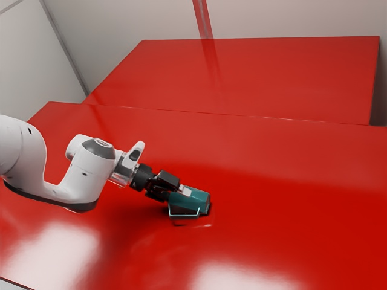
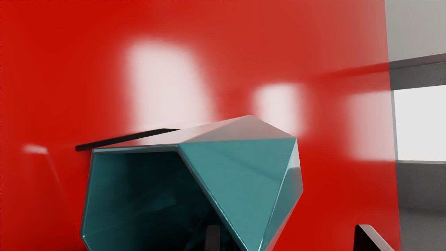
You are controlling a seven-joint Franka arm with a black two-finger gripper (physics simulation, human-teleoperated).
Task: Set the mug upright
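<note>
The teal faceted mug (image 1: 199, 201) lies on its side on the red table, its mouth toward the gripper (image 1: 179, 191). In the wrist view the dark hollow of the mug (image 2: 237, 167) faces the camera. The gripper (image 2: 291, 240) is open across one side of the mug: one fingertip (image 2: 213, 237) reaches into the mouth, while the other stands outside, with red table visible between it and the mug's outer wall. The mug's lower part is cut off in the wrist view.
The glossy red table (image 1: 290, 199) extends around the mug and carries bright reflections. Behind it is another red surface (image 1: 260, 72), with pale walls beyond. A dark strip (image 2: 129, 138) runs beside the mug's wall.
</note>
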